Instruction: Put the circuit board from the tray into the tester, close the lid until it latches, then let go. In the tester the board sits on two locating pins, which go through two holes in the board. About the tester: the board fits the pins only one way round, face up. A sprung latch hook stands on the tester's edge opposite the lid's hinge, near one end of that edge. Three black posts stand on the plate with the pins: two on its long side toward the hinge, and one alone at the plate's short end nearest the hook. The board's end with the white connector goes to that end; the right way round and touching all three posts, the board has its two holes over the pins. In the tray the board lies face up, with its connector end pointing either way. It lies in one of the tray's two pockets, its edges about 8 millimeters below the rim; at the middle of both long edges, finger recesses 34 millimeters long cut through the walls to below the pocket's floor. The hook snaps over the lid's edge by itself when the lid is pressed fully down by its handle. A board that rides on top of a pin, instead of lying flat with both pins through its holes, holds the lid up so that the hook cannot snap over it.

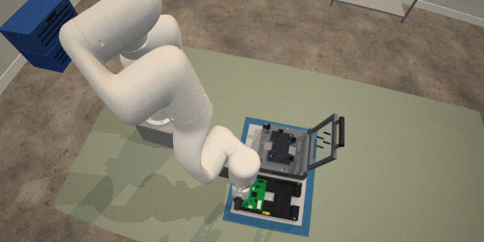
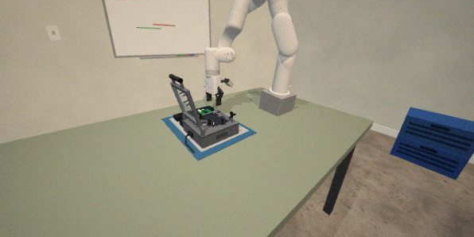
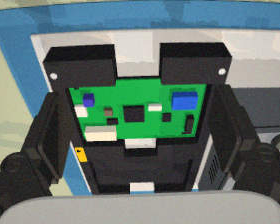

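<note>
The green board (image 1: 259,192) (image 2: 206,111) (image 3: 141,94) lies face up in one pocket of the black tray (image 1: 298,189) (image 3: 81,65). Its cream-white connector (image 1: 259,204) (image 3: 101,133) is at the end away from the tester (image 1: 302,148) (image 2: 211,137) (image 3: 261,110). The tester's lid (image 1: 321,163) (image 2: 193,106) stands open, its black handle (image 1: 341,131) (image 2: 176,78) raised. The plate (image 1: 280,148) holds no board; the hook (image 1: 266,127) stands opposite the hinge. My gripper (image 2: 214,99) (image 3: 139,106) is open and empty above the tray, fingers toward the board's two short ends in the wrist view.
Tray and tester stand side by side on a blue-edged mat (image 1: 268,228) (image 2: 199,155). The tray's other pocket (image 3: 141,170) is empty. Pale gaps show at the recesses beside the board's long edges. The raised lid stands on the tester's far side from the arm's base (image 2: 277,102).
</note>
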